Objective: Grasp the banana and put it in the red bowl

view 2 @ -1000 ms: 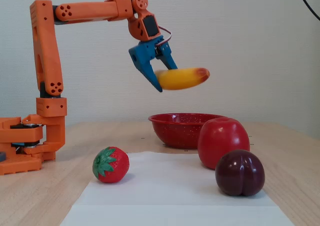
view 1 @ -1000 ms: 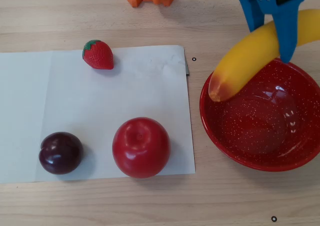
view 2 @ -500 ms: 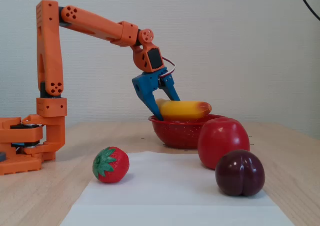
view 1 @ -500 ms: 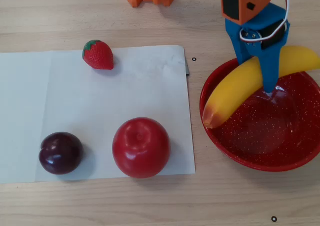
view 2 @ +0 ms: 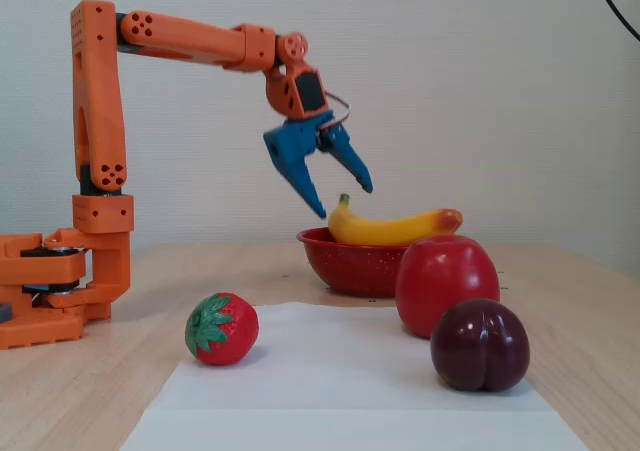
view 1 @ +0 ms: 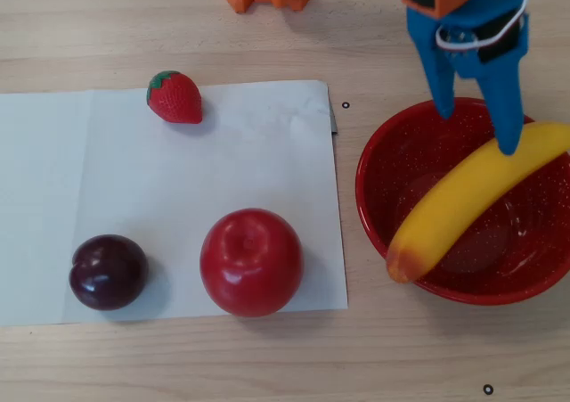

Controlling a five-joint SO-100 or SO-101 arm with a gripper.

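Observation:
The yellow banana (view 1: 476, 201) lies across the red speckled bowl (view 1: 396, 157), its reddish tip over the bowl's near-left rim in the overhead view. In the fixed view the banana (view 2: 395, 229) rests on top of the bowl (view 2: 345, 261). My blue gripper (view 1: 476, 126) is open, with its fingers spread above the banana's stem end. In the fixed view the gripper (view 2: 343, 198) hangs just above and left of the banana, holding nothing.
A red apple (view 1: 251, 261), a dark plum (view 1: 109, 272) and a strawberry (view 1: 175, 97) sit on a white paper sheet (view 1: 107, 197) left of the bowl. The orange arm base (view 2: 50, 291) stands at the left in the fixed view.

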